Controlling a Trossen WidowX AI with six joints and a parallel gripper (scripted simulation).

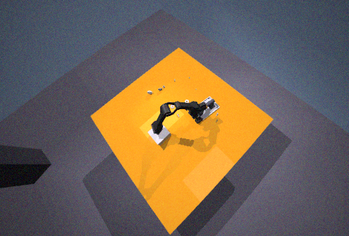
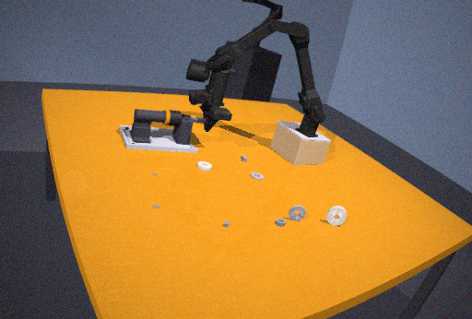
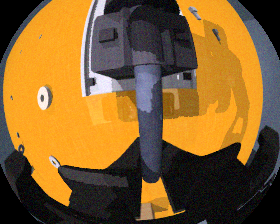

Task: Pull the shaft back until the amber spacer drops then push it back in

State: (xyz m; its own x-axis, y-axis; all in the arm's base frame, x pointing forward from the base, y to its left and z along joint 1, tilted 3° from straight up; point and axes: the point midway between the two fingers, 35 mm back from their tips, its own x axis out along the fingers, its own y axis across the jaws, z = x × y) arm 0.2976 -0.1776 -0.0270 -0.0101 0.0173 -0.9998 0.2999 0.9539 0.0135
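Observation:
The shaft (image 2: 199, 120) (image 3: 149, 115) runs horizontally out of a dark support block (image 2: 182, 132) (image 3: 111, 55). My gripper (image 2: 208, 124) (image 3: 146, 140) is shut on the shaft's free outer end. An amber spacer (image 2: 168, 117) is a narrow ring on the shaft line, in the exterior view. It sits between the long dark cylinder (image 2: 149, 116) on the left post and a dark ring piece (image 2: 175, 118) on its right. No gap shows beside it. In the wrist view the spacer is hidden behind the support block. The fixture stands on a white base plate (image 2: 159, 145).
A white ring (image 2: 205, 166) (image 3: 44, 98) lies in front of the fixture. A grey ring (image 2: 257, 176) and several small parts lie nearby. A grey wheel (image 2: 297, 213) and a white wheel (image 2: 336, 216) stand farther out. The arm's base block (image 2: 300, 149) stands to the right.

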